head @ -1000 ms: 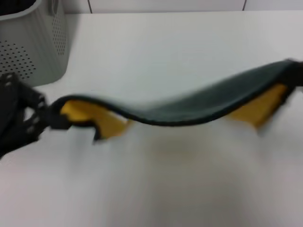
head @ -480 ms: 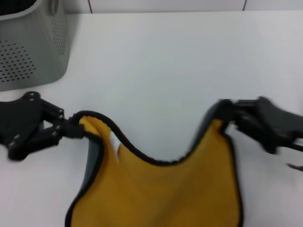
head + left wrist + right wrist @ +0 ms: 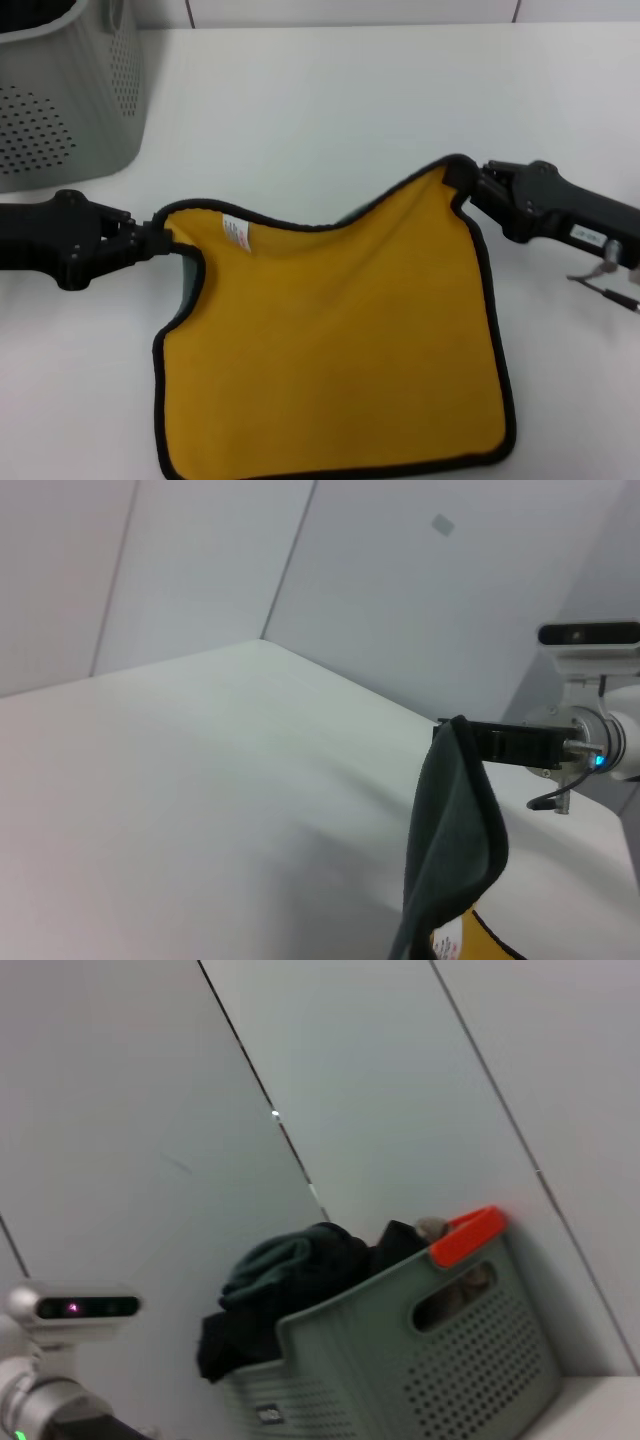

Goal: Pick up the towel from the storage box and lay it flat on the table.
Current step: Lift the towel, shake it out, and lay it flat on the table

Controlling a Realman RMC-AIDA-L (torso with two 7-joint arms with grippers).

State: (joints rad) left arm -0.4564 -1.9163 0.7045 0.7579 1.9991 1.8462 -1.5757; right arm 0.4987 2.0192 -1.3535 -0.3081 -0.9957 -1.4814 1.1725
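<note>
Both arms have the towel (image 3: 335, 345) between them, yellow side up, most of it spread on the white table (image 3: 330, 110). The left gripper (image 3: 158, 240) has its jaws closed on the far-left corner, just beside the small white label (image 3: 236, 233); right there the black-stitched edge curls up and a strip of the grey underside shows below the pinched corner. The right gripper (image 3: 468, 186) is clamped on the opposite far corner, which sits lifted a little, so the far edge sags in a shallow curve from one set of jaws to the other. From those two held corners the cloth runs toward the robot and lies fairly smooth.

In the left wrist view the towel's grey back (image 3: 452, 830) hangs in a fold close to the camera, and the right gripper (image 3: 470, 738) pinches its top corner farther off.

The storage box (image 3: 65, 95) stands just beyond the left jaws, at the far left of the table. The right wrist view shows dark cloths (image 3: 290, 1280) heaped in the box (image 3: 420, 1370), and an orange piece (image 3: 468, 1234) at its rim
</note>
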